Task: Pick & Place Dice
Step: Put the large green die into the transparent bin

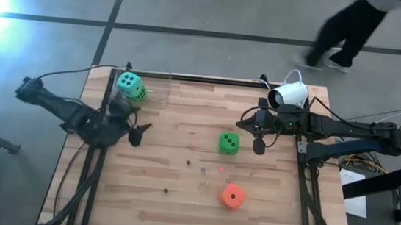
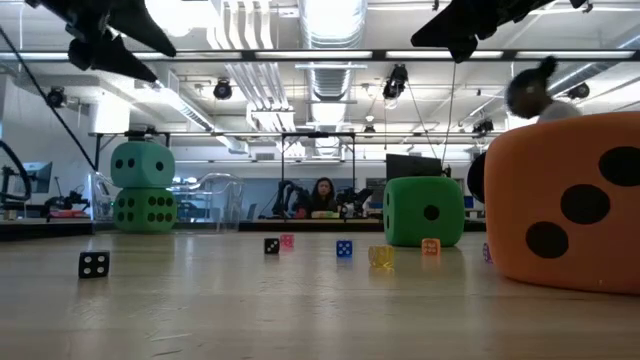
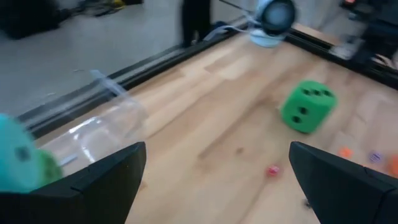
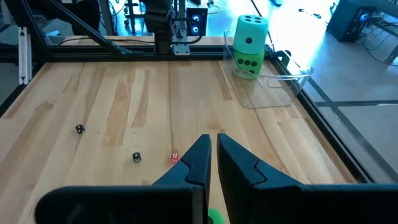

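Note:
A teal die (image 1: 126,82) sits stacked on a bright green die (image 1: 137,93) inside a clear container (image 4: 268,87) at the table's far left. In the low view the teal die (image 2: 141,164) rests on the green one (image 2: 145,210). A second green die (image 1: 228,143) stands mid-table, and an orange-red die (image 1: 231,197) lies nearer the front. My left gripper (image 1: 138,132) is open, raised, just near of the container; its wrist view shows the mid-table green die (image 3: 307,106) ahead. My right gripper (image 1: 259,144) is shut, raised just right of that die.
Several tiny dice (image 2: 93,263) are scattered on the wood between the big dice. A white round device (image 1: 288,95) sits at the table's far right edge. A person walks on the floor beyond the table (image 1: 345,30). Bare wood lies along the near left.

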